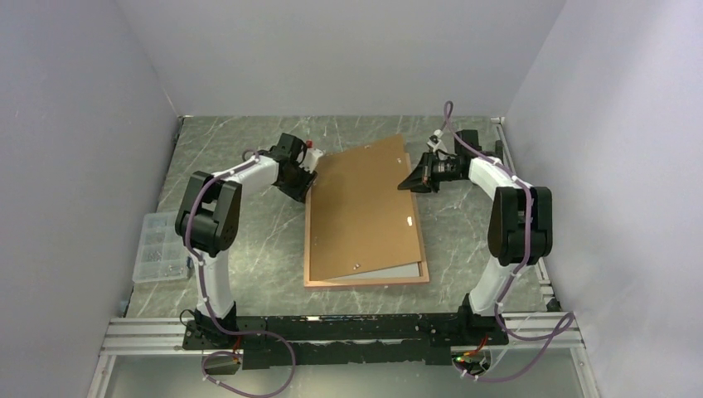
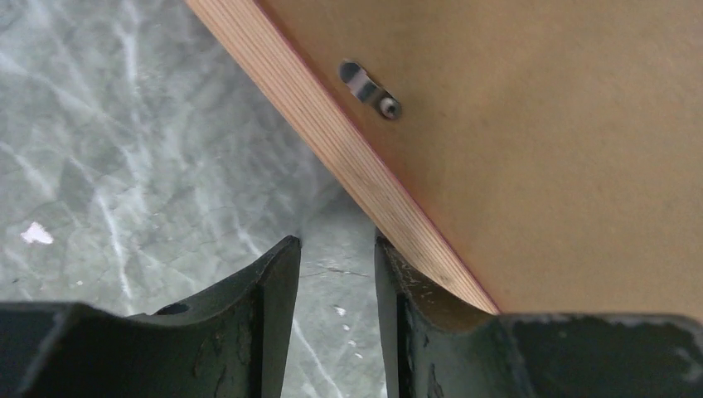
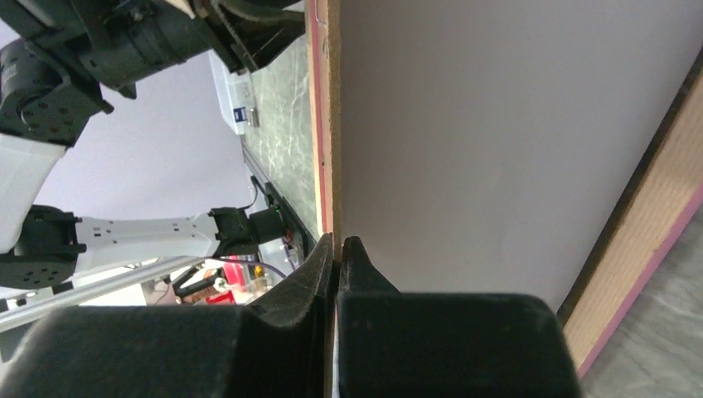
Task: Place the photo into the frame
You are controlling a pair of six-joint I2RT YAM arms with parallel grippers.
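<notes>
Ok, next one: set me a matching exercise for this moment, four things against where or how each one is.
Things
1. left gripper
2. right gripper
3. backing board
4. clear parts box

Places and states
A. lying askew over the frame, which is rear side up
B. shut on the board's right edge
C. near the left edge of the table
D. jaws apart beside the frame's wooden edge

Pairs: 1-D, 2-B, 3-A, 4-C
</notes>
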